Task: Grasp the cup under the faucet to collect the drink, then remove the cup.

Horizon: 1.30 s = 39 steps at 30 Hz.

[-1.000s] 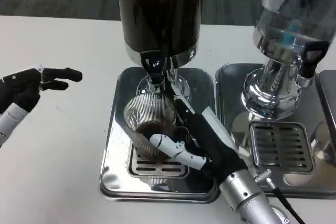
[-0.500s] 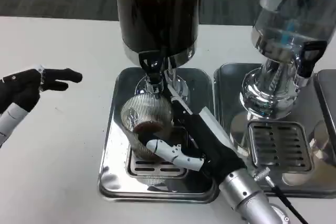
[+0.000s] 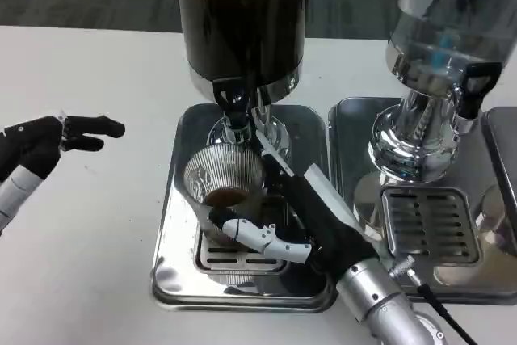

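Cup (image 3: 224, 179): clear ribbed plastic, round, wide-mouthed, tapering downward, standing on the slotted grate (image 3: 242, 258) of a shiny steel drip tray (image 3: 174, 224), directly under the black faucet (image 3: 233, 103) of the dark drink dispenser (image 3: 241, 22). Holds a shallow pool of brown liquid. Likely light, thin-walled, easily crushed and slick outside; best held mid-wall, with gentle pressure and kept upright against spilling. Right hand (image 3: 311, 216) at the cup's right and near side, fingers (image 3: 258, 234) open by the ribbed wall, not yet gripping it. Left hand (image 3: 48, 143) well apart over the white surface (image 3: 89, 224), holding nothing, fingers stretched out. To the right, a clear, glossy second dispenser (image 3: 444, 46) on its own tray.
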{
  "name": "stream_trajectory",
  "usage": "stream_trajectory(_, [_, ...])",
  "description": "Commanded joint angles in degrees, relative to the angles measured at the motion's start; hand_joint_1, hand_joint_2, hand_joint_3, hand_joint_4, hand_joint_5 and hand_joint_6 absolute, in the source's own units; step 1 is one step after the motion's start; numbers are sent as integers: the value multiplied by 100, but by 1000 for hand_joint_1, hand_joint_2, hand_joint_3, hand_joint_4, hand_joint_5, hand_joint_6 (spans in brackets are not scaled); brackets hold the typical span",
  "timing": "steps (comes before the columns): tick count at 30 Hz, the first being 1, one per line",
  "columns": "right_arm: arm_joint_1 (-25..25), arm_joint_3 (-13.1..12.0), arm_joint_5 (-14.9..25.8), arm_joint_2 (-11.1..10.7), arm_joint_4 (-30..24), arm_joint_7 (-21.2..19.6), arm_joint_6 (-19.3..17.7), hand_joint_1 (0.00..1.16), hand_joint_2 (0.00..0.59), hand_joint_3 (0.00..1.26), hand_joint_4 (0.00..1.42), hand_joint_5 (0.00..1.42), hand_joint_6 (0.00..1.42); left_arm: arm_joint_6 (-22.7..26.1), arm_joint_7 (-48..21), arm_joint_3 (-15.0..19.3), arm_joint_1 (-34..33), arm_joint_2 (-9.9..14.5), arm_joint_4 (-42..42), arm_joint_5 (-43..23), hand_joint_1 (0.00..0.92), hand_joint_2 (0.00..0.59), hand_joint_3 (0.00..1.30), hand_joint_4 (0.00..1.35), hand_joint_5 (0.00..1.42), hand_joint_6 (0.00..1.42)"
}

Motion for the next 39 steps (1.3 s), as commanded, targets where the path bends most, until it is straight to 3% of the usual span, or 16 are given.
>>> stream_trajectory(1, [23,191,-166,-31,0,183,270,572,189,0,0,0,0,84,32,66,73,88,-71,-21,0,124,484,355,251,326])
stream_trajectory(13, [-22,310,-233,-64,-61,206,415,614,196,0,0,0,0,136,40,47,24,102,-55,23,0,135,484,362,251,333])
stream_trajectory(22, [50,368,-353,-81,-165,7,488,651,195,0,0,0,36,148,43,26,20,106,-47,52,0,152,495,371,262,347])
stream_trajectory(28, [123,356,-310,-44,-155,-89,492,654,195,0,0,23,158,170,31,10,11,125,-32,76,0,155,497,372,262,348])
stream_trajectory(35, [241,400,-471,-40,-232,-349,550,666,187,0,0,184,359,188,37,7,38,153,-55,87,0,166,498,376,262,349])
stream_trajectory(39, [268,429,-590,-46,-299,-477,584,666,186,0,0,213,391,186,41,18,52,171,-56,91,0,169,498,377,261,363])
